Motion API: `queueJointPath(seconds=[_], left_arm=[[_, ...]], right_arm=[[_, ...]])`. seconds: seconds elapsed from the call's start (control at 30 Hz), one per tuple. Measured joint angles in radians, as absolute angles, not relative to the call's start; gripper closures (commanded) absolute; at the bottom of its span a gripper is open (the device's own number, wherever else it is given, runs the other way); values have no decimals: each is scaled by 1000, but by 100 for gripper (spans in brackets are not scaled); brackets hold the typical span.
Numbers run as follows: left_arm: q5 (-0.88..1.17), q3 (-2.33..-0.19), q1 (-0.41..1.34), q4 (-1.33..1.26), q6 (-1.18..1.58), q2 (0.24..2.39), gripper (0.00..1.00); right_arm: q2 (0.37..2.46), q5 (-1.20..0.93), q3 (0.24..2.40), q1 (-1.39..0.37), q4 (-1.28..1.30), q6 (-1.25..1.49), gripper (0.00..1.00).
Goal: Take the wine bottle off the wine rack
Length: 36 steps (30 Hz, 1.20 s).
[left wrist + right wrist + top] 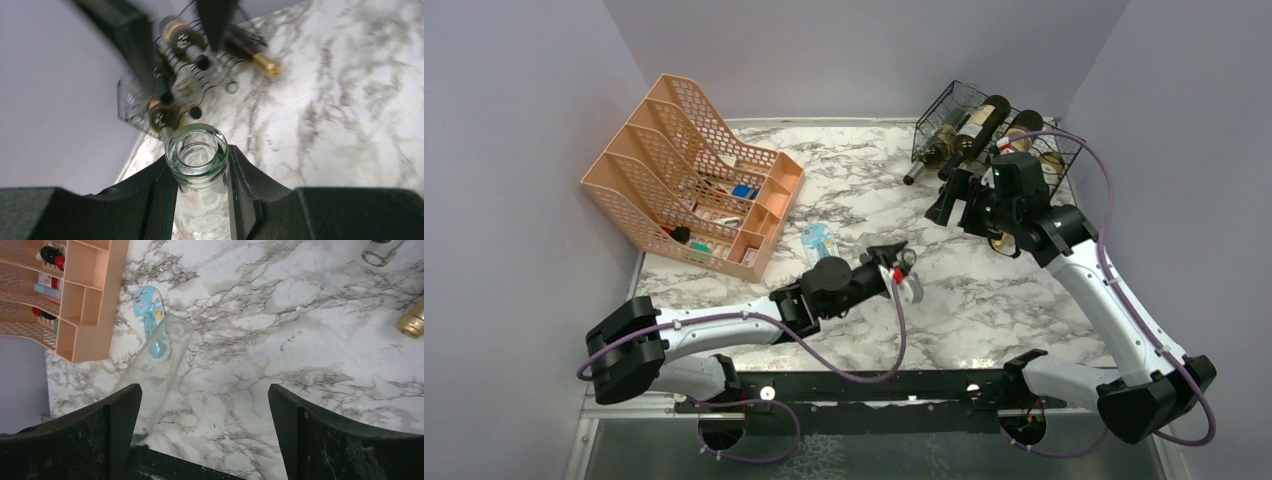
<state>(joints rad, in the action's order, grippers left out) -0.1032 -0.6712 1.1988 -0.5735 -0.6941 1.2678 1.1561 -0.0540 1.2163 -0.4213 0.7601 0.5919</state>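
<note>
The table (984, 300) is a marble top enclosed by walls on the far, left and right sides. The widest open room is the bare marble in the middle and toward the near right, between my two arms.

The wine rack (939, 110) sits in the far right corner. Several bottles lie in it, with their necks pointing out toward the middle of the table. The peach organizer (694, 180) stands at the far left, well apart from the rack.

The wine bottle (196, 150) is clear glass. It is off the rack and well apart from it, over the middle of the table. My left gripper (200, 167) is clamped on its neck just under the lip, with one finger on each side. I cannot tell whether its base touches the marble.

My right gripper (205, 390) has its fingers spread wide and grips nothing. It is close in front of the rack, beside a dark bottle (969, 150).

Procedure, as I judge it:
- The lift-out is done, and the set-down is left.
- Grip firmly, since the glass neck is smooth and the lip is the only stop against slipping.
- Lower the bottle upright, land the base flat, then release.
- Use the bare near-right marble.
- Avoid the blue packet (821, 242) just beside the left gripper.
- Avoid the necks jutting out from the rack.
</note>
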Motion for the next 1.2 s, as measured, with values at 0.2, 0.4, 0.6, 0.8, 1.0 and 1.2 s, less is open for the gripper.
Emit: queueJointPath(seconds=[0.2, 0.4, 0.6, 0.8, 1.0, 1.2], left_arm=[[-162, -792, 981, -538, -436, 1275, 100], [-239, -882, 804, -480, -257, 1278, 100], [-362, -936, 707, -358, -147, 1280, 100], [-529, -1059, 702, -131, 17, 1295, 100], [-693, -1024, 703, -113, 107, 1282, 100], [-580, -965, 698, -224, -8, 1310, 100]], right_arm=[[1112, 15, 1223, -421, 806, 552, 0], [1134, 9, 1185, -421, 813, 548, 0], [1151, -14, 1177, -421, 813, 549, 0], [1151, -24, 1174, -421, 813, 550, 0], [1151, -24, 1174, -421, 814, 549, 0], [1151, -24, 1174, -421, 814, 549, 1]])
